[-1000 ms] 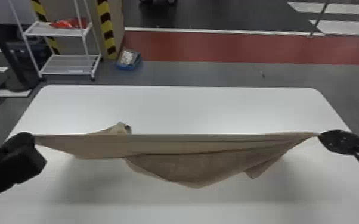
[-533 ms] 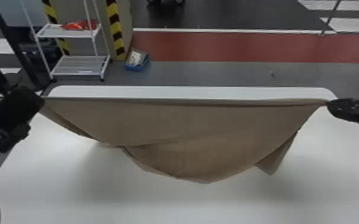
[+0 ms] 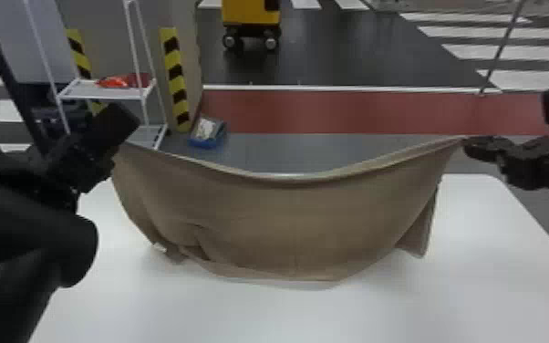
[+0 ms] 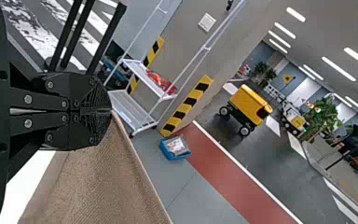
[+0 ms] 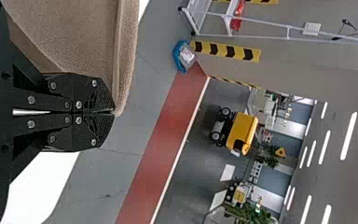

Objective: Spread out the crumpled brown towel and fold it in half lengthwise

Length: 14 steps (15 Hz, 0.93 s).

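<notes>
Over table (image 3: 479, 273), L pincer (image 3: 123, 127) & R pincer (image 3: 468, 145) clamp sagging brown towel (image 3: 287, 219), prob. by corners.

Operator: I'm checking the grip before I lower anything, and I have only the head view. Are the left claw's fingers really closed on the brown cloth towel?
Observer: Yes. In the left wrist view the left claw has its two flat black fingers pressed together, with the towel hanging from their tips.

Operator: Good. The head view doesn't settle the other side for me either. Is that one pinching cloth or just touching it?

Observer: Pinching. In the right wrist view the right claw is shut, with the end of a thick, folded-looking edge caught at its fingertips.
</notes>
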Available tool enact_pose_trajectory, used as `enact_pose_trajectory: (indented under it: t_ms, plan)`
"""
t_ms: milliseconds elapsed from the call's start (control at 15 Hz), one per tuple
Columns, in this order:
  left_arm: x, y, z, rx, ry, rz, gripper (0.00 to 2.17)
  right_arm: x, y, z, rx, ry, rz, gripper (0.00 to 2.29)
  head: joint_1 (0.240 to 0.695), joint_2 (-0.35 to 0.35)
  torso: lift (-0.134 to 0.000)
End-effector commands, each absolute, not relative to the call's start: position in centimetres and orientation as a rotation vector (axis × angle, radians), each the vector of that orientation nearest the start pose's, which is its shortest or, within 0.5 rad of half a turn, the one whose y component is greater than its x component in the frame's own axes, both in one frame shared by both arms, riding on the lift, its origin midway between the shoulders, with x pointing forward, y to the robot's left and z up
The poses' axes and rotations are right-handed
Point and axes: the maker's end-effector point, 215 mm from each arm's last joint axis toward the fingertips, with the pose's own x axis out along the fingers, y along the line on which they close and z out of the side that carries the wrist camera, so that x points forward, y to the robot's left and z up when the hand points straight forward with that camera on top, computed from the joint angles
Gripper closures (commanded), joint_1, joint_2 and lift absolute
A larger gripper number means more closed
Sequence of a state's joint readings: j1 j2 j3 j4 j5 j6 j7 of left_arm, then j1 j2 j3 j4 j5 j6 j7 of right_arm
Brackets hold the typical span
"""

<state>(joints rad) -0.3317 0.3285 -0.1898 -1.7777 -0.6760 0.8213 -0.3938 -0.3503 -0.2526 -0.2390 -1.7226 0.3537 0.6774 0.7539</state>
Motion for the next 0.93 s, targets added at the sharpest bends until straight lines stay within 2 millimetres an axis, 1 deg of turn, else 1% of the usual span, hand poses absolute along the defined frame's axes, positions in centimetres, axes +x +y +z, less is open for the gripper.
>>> enact_pose_trajectory:
  t_ms: [0,67,200,267,333,400,533,667,733,867]
  plan:
    - [68.1,33.3,-23.8,0.829,0.371,0.038,1.88,66.1,-38.9,-21.7,-0.315,0.292,0.185,1.31,0.536,-0.028,-0.123]
    - [69.3,32.7,-22.8,0.822,0.355,0.042,1.88,66.8,-39.6,-20.9,-0.314,0.282,0.16,1.31,0.507,-0.039,-0.123]
    - [70.7,31.6,-20.2,0.782,0.317,0.03,1.88,67.9,-40.0,-18.4,-0.309,0.247,0.141,1.31,0.481,-0.049,-0.123]
    - [71.2,31.2,-18.7,0.778,0.292,0.024,1.88,68.0,-40.2,-17.6,-0.301,0.243,0.138,1.31,0.466,-0.056,-0.123]
    - [71.5,31.2,-17.5,0.781,0.277,0.026,1.88,67.9,-41.1,-16.5,-0.303,0.237,0.127,1.31,0.452,-0.06,-0.123]
    - [71.5,31.3,-17.1,0.781,0.273,0.028,1.88,67.4,-41.4,-16.3,-0.296,0.243,0.13,1.31,0.422,-0.068,-0.123]
    - [70.4,31.6,-17.7,0.78,0.268,0.026,1.88,65.5,-42.0,-17.3,-0.299,0.266,0.129,1.31,0.403,-0.075,-0.123]
    - [69.7,31.4,-17.6,0.774,0.259,0.024,1.88,64.3,-44.0,-17.6,-0.289,0.281,0.105,1.31,0.402,-0.079,-0.123]
    - [69.6,31.4,-17.5,0.775,0.255,0.024,1.88,64.2,-44.4,-17.6,-0.289,0.287,0.099,1.31,0.413,-0.087,-0.123]
    - [69.0,31.1,-18.5,0.775,0.263,0.015,1.88,63.5,-44.3,-18.4,-0.298,0.298,0.104,1.31,0.419,-0.099,-0.123]
